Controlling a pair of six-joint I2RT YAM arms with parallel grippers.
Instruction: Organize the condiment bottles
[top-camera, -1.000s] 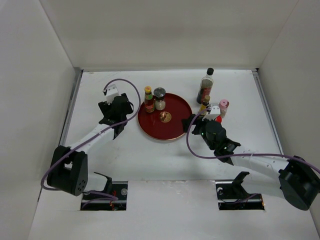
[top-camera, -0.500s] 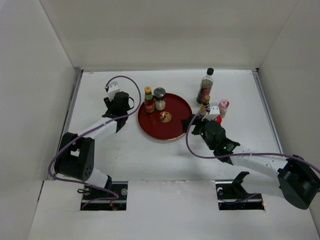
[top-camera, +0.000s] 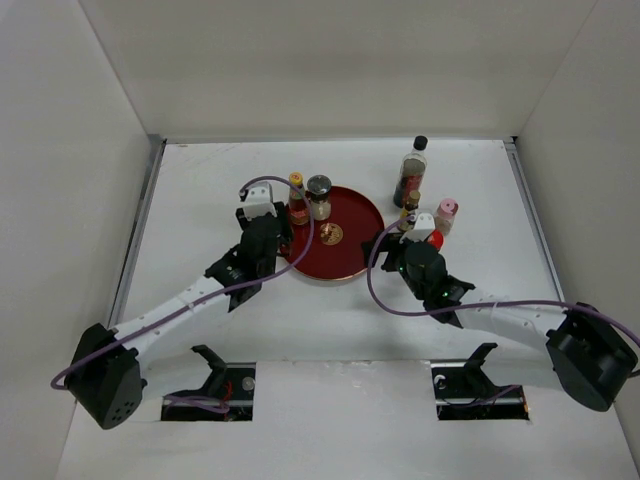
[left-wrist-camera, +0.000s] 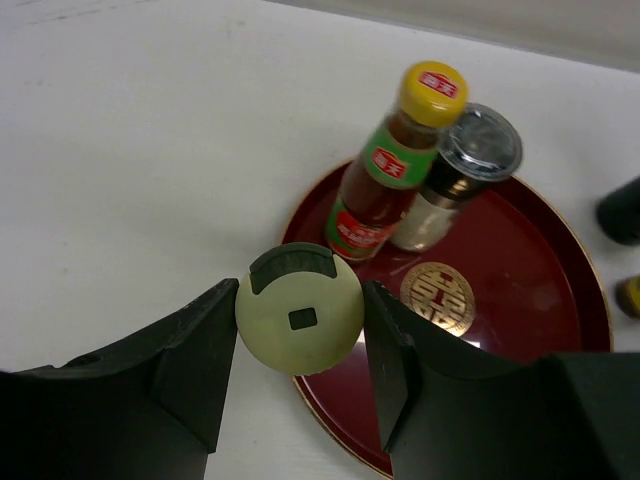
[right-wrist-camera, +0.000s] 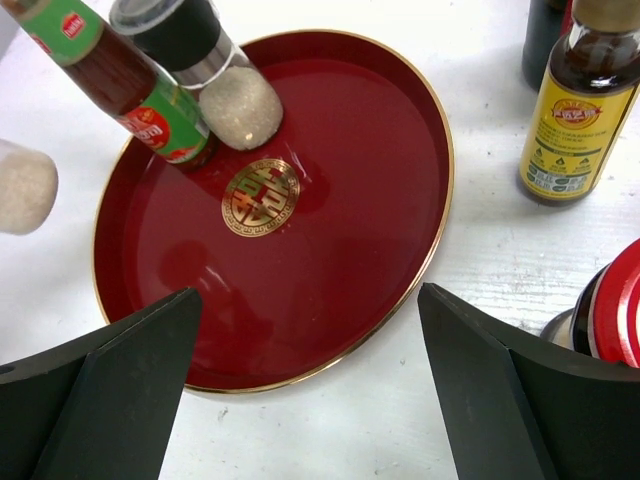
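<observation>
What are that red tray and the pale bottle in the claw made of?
Red tray: glossy with mirror-like reflections and a gold rim; lacquered wood or plastic, hard to tell. Cream bottle in the left gripper: matte cream flip cap, likely plastic; body seemingly clear, showing whitish grains.

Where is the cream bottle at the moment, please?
In the left wrist view, the cream bottle is gripped by the left gripper at the left rim of the red tray, close to the yellow-capped red sauce bottle.
</observation>
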